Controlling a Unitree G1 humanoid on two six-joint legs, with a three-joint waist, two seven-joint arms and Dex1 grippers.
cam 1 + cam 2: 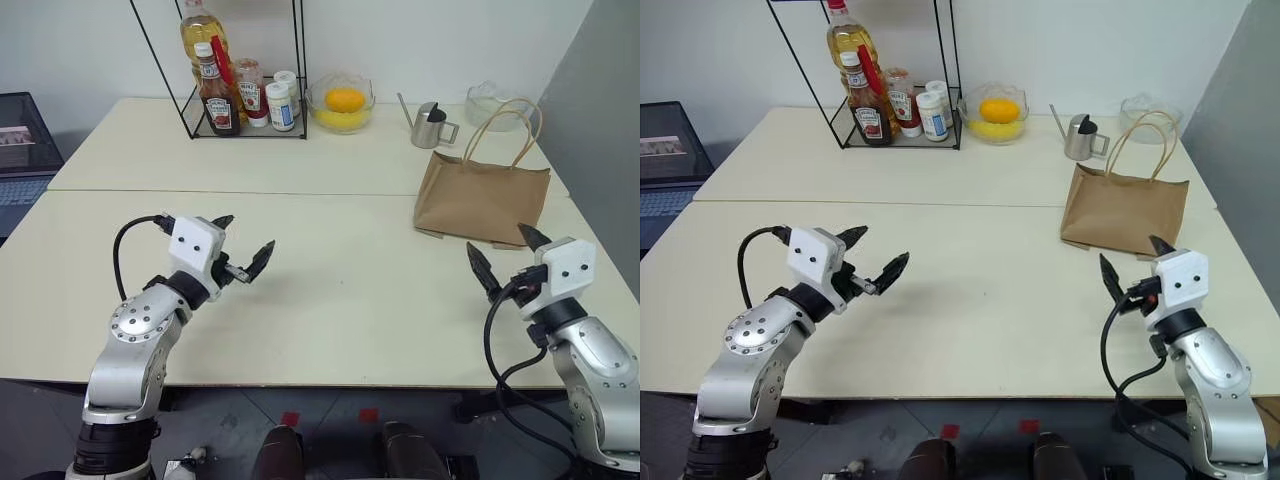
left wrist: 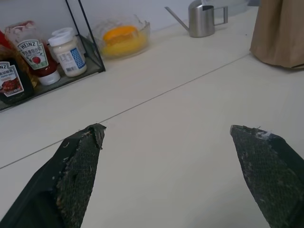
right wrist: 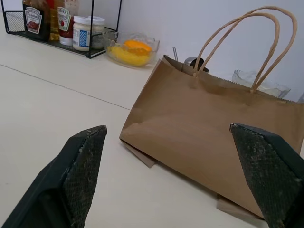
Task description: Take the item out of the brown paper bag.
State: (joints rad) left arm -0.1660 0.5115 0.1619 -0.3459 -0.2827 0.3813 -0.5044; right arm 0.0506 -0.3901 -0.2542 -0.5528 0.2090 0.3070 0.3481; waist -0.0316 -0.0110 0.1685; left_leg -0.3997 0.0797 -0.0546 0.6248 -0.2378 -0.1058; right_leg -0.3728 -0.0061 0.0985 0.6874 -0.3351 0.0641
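You are looking at two grippers hovering over a smooth cream table point(image 1: 330, 300), one on each side. Your left gripper point(image 1: 243, 247) is holding its two black pointed fingers point(image 2: 78, 171) wide apart with nothing between them, and the finger pads are looking rough and grainy, like fine mesh. Your right gripper point(image 1: 508, 253) is also spreading its fingers wide and gripping nothing; it is sitting near the brown paper bag point(image 1: 482, 198), not touching it. The bag is standing on the right side of the table, just past your right gripper. It is flat, creased paper with a zigzag top edge, and its two thin tan loop handles point(image 3: 247, 42) are sticking up. The bag's mouth is looking nearly shut, so you cannot tell what is inside, and the item is not showing anywhere outside it. A thin seam is running across the table where two tops are meeting. Farther back, one small shiny metal watering can point(image 1: 433, 125) with a long spout is standing behind the bag, partly hidden by it in the right wrist view. Beside that, one clear glass bowl point(image 1: 341, 104) is holding a round orange fruit on something yellow. At the far left, a black wire rack point(image 1: 240, 70) is holding about five bottles and jars, crowded together and hard to count. One more clear glass dish point(image 1: 492, 103) is peeking out behind the handles.
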